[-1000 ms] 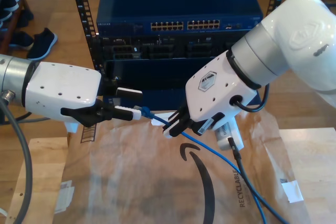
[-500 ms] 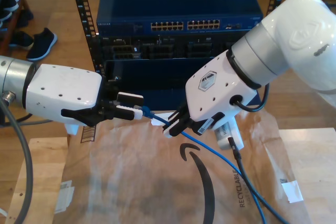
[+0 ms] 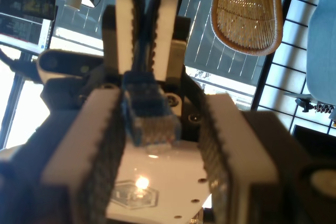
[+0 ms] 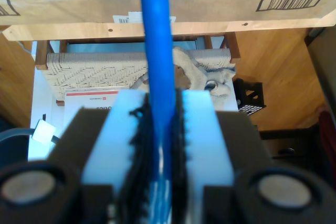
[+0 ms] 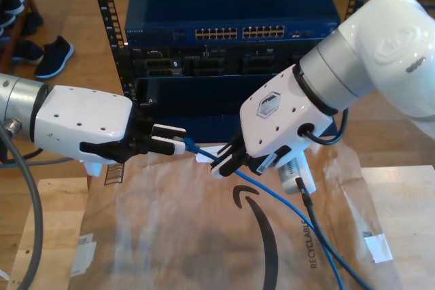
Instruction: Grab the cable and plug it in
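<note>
Exterior view: two white arms are meeting above a brown paper sheet (image 5: 177, 236) in front of a blue network switch (image 5: 231, 28) mounted in a rack. My second gripper (image 5: 223, 162), reaching in from the exterior view's right, is gripping the cable (image 5: 285, 202) a short way behind its end, and in the second wrist view the blue cord (image 4: 157, 77) is running straight out from between the closed white pads (image 4: 202, 129). My first gripper (image 5: 170, 139), reaching in from the exterior view's left, is standing with its jaws parted around the plug (image 5: 187, 145); in the first wrist view the plug (image 3: 149, 114) is sitting between the two ribbed fingers (image 3: 107, 145), nearer one of them, with a clear gap on the other side, so nothing is being clamped there at this point. The step in hand is judged to be a handover of the plug end. To do it well, the parted jaws should be centring on the plug body rather than on the cord, closing squarely across its flat sides so that the plug is not twisting, and my second gripper should be holding firm until that grip is secure. The latch side of the plug cannot be told from these pictures. The rest of the cable is trailing off toward the exterior view's lower right.
</note>
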Controlling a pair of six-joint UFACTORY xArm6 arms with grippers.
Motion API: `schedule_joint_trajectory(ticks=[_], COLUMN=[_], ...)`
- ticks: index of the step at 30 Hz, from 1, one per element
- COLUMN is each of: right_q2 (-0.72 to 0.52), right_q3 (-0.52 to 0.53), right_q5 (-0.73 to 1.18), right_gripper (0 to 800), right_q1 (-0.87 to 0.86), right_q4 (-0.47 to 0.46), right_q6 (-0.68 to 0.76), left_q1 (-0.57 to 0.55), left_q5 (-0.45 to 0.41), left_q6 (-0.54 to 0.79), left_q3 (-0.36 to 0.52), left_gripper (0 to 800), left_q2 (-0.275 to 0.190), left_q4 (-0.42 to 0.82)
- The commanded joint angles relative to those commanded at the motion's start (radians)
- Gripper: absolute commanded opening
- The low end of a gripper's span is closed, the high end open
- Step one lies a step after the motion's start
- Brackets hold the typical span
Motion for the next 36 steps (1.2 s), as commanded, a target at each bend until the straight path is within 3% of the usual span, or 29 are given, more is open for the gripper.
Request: schedule_joint_trajectory(ticks=[4,6,13,14,15,16,20,26,30,35,36], right_q2=[0.0,0.0,0.0,-0.003,-0.002,0.0,-0.026,-0.149,-0.23,-0.302,-0.313], right_q3=[0.0,0.0,0.0,0.0,0.0,-0.005,-0.011,0.029,0.054,0.095,0.106], right_q5=[0.0,0.0,-0.002,-0.003,-0.003,-0.003,-0.025,-0.19,-0.261,-0.341,-0.348], right_gripper=[2,2,33,133,389,588,736,737,737,745,794], right_q1=[0.0,0.0,0.0,0.0,0.0,0.002,0.0,0.003,0.005,0.012,0.023], right_q4=[0.0,0.0,0.0,0.0,0.0,-0.002,-0.005,-0.015,-0.014,-0.011,-0.009], right_q6=[0.0,0.0,-0.002,-0.002,-0.006,-0.02,-0.086,-0.112,-0.132,-0.158,-0.16], left_q1=[0.0,-0.002,-0.005,-0.005,-0.005,-0.005,-0.003,0.005,0.106,0.17,0.175], left_q5=[0.0,-0.002,-0.003,-0.003,0.006,0.021,0.087,0.118,0.173,0.298,0.334], left_q6=[-0.003,-0.003,-0.002,-0.002,-0.003,-0.006,-0.078,-0.17,-0.219,-0.264,-0.272], left_q3=[0.002,0.002,0.005,0.005,0.003,0.003,-0.008,-0.032,-0.071,-0.095,-0.109], left_gripper=[116,46,3,3,3,3,3,3,3,3,3], left_q2=[0.002,0.002,0.003,0.008,0.02,0.034,0.075,0.092,0.212,0.304,0.313], left_q4=[0.0,0.0,0.002,0.002,0.002,0.002,-0.002,-0.003,-0.026,-0.167,-0.183])
